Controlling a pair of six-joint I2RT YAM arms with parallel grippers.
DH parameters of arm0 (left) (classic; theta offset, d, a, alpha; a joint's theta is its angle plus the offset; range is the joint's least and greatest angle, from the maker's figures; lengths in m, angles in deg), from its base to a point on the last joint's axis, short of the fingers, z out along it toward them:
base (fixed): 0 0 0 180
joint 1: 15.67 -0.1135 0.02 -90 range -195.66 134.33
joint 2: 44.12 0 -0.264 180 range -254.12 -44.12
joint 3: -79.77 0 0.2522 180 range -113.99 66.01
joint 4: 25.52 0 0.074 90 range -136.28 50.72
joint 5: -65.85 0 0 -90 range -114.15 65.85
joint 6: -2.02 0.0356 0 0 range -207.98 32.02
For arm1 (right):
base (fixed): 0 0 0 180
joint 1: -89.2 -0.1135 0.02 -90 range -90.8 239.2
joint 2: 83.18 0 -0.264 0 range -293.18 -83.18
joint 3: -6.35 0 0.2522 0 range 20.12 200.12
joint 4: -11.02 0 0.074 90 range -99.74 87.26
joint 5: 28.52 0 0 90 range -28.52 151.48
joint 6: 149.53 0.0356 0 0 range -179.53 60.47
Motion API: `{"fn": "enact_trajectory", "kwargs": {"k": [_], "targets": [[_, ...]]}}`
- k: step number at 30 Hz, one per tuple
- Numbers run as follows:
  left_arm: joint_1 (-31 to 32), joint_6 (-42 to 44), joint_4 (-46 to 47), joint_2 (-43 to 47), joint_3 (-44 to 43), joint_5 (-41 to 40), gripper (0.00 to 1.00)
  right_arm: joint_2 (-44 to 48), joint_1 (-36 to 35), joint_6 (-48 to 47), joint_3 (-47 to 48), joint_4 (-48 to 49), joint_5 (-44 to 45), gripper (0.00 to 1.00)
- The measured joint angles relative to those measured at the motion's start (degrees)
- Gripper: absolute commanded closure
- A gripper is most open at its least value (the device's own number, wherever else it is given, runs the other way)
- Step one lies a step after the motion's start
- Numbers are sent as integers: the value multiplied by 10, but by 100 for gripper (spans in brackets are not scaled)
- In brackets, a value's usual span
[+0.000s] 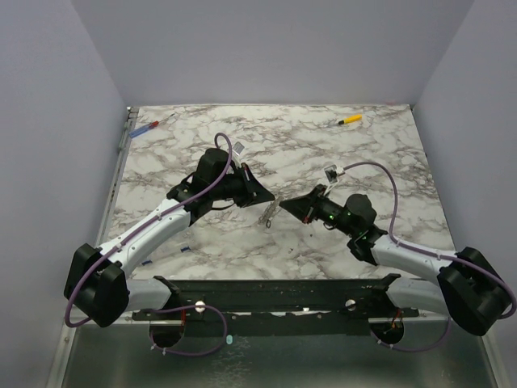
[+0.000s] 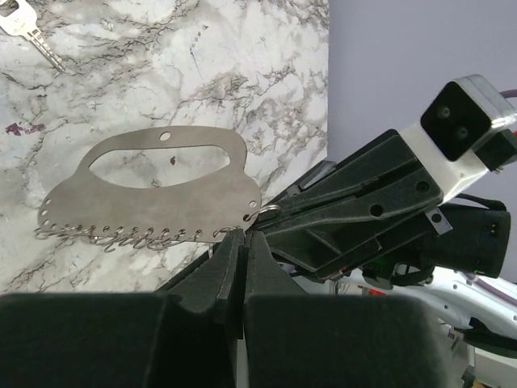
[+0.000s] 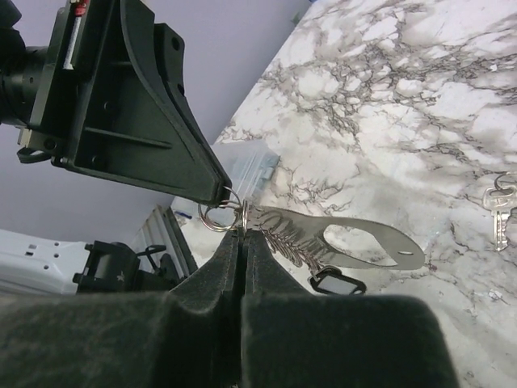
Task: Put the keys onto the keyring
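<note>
the left gripper [image 2: 242, 238] is pinched shut on the keyring [image 3: 216, 215]. the right gripper [image 3: 242, 234] is clamped on a corner of the flat key plate [image 3: 363, 246], over the marble table [image 1: 363, 145]. uneven pulling could twist the thin ring free, dropping the plate.

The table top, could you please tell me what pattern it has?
The table is white marble with grey veins, best seen in the top external view.
</note>
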Motion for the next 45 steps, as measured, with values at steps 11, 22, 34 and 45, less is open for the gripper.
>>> {"fn": "enact_trajectory", "kwargs": {"k": [11, 22, 34, 45], "targets": [[0, 17, 7, 16, 11, -2, 50, 41, 0, -145, 124, -227, -3, 99], [0, 213, -64, 109, -9, -112, 40, 33, 0, -303, 265, -459, -73, 99], [5, 517, -12, 197, 1, 67, 51, 25, 0, -373, 357, -633, -169, 99], [49, 588, 83, 195, 37, 170, 56, 26, -19, -409, 397, -737, -215, 99]]}}
